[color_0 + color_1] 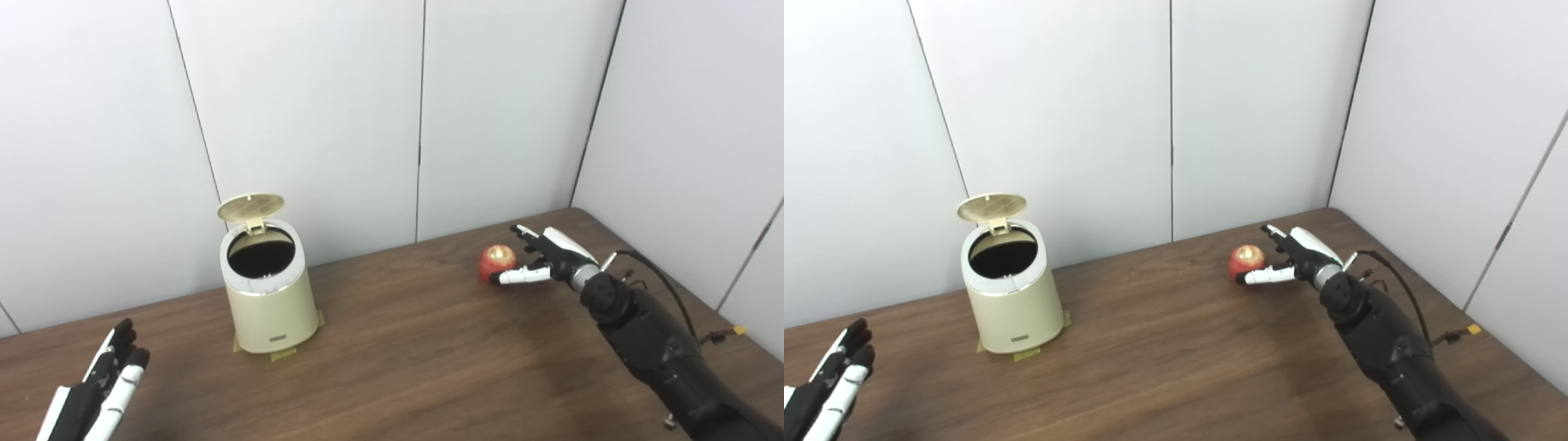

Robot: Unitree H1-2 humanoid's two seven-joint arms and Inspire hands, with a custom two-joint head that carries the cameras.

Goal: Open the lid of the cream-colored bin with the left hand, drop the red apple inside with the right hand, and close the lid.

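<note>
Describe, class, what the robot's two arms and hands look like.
The right arm is black and bulky, with a silver wrist ring and a thin black cable looping beside it. Both the right hand and the left hand are black with white finger covers.

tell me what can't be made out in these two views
- Bottom of the cream-colored bin: black past the rim in both views; contents unknown.
- Left hand: palm and wrist cut off by the bottom edge, more so in the right eye view.
- Red apple: its far side and any contact with the right hand are hidden by the thumb and apple.
- Label on the bin front: too small.
</note>
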